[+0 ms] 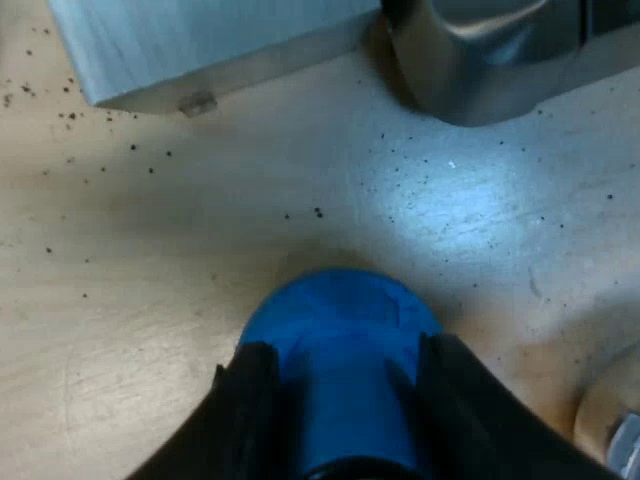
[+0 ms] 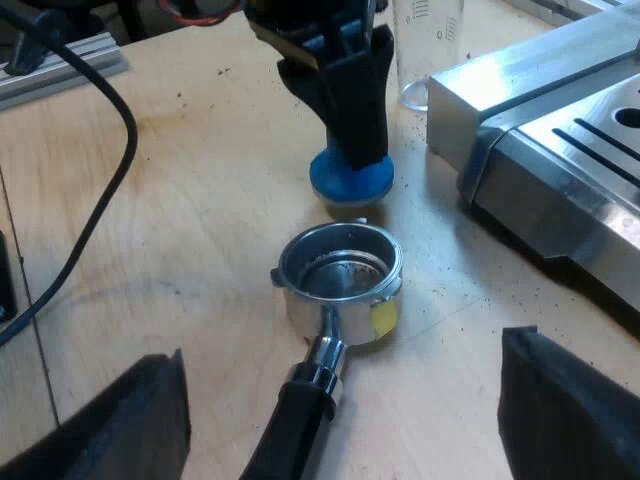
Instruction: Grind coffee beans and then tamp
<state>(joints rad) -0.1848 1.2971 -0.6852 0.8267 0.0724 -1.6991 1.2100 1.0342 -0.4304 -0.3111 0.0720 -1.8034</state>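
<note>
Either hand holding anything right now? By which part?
Left hand grips the blue tamper by its handle, above the base. Right hand is open, holding nothing.

Left gripper (image 1: 347, 350): two matte black fingers (image 1: 250, 420), thick at the root, with rounded edges and smooth, unpatterned surfaces. In the right wrist view the same gripper (image 2: 352, 150) reads as a black wedge-shaped body narrowing toward the tips, with a thin blue edge across its upper part. Right gripper (image 2: 345, 345): two black fingers (image 2: 135, 420), blocky and flat-faced with squared corners and a dull, slightly grainy finish.
</note>
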